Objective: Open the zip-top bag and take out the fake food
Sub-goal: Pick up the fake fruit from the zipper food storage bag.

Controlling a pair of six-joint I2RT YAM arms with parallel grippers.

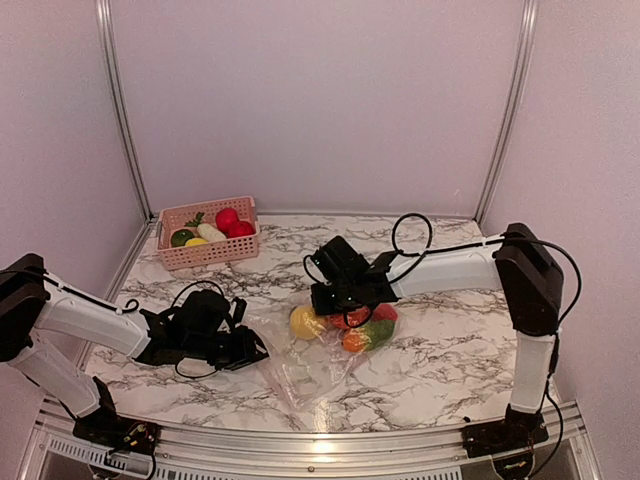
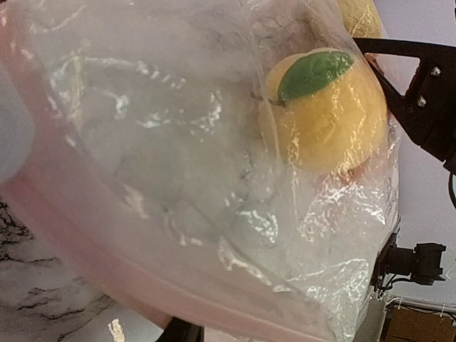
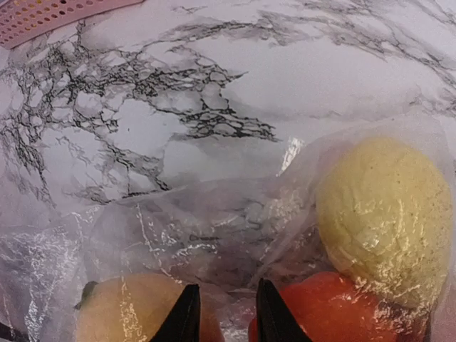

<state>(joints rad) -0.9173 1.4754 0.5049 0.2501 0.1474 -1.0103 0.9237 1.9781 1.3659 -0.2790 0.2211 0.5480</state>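
Observation:
The clear zip-top bag [image 1: 312, 365] lies crumpled on the marble table [image 1: 450, 350]. Inside it sits fake food: a yellow fruit [image 1: 304, 322], a red piece [image 1: 352, 318] and an orange-green piece [image 1: 366, 336]. My left gripper [image 1: 250, 348] is at the bag's left edge. In the left wrist view the bag [image 2: 178, 157] and its pink zip strip [image 2: 142, 278] cover the jaws, with a yellow leafed fruit [image 2: 328, 114] behind the film. My right gripper [image 1: 345, 306] hangs over the food. Its fingertips [image 3: 187, 317] stand slightly apart on bag film between an orange fruit [image 3: 128, 310] and a red one [image 3: 328, 306].
A pink slatted basket [image 1: 210, 256] at the back left holds more toy food, red [image 1: 232, 220], green and cream. Its corner shows in the right wrist view [image 3: 43, 18]. A pale yellow bumpy fruit [image 3: 385, 214] lies in the bag to the right of my right fingers.

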